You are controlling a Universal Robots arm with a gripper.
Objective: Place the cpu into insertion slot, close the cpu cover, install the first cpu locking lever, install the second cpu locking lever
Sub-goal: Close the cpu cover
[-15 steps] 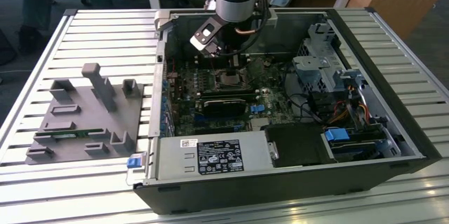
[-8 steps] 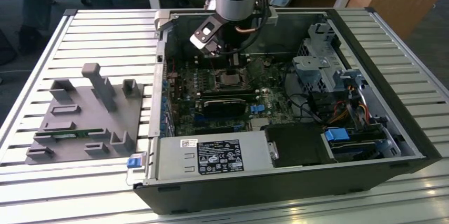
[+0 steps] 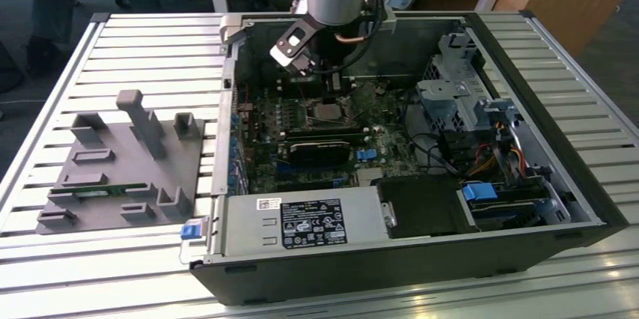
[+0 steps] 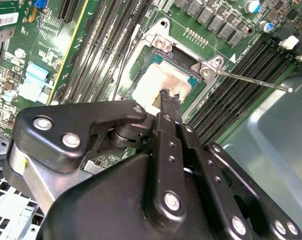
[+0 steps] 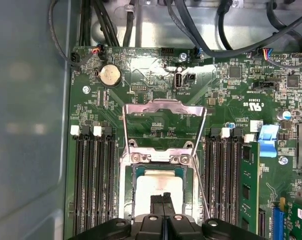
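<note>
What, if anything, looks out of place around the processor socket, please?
Nothing looks damaged. The cpu lies in the insertion slot, but the cpu cover stands swung open, and a thin locking lever juts out unlatched beside it.

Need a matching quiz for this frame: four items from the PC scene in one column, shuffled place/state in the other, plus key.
1. dull silver square cpu
2. thin silvery windowed cpu cover
3. black gripper
4. grey plastic fixture block

A. on the slatted table, at the exterior view's left of the black case
B. swung up, open
C. lying in the insertion slot
D. fingers shut, tips at the cpu

Pairs: 1-C, 2-B, 3-D, 4-A
</note>
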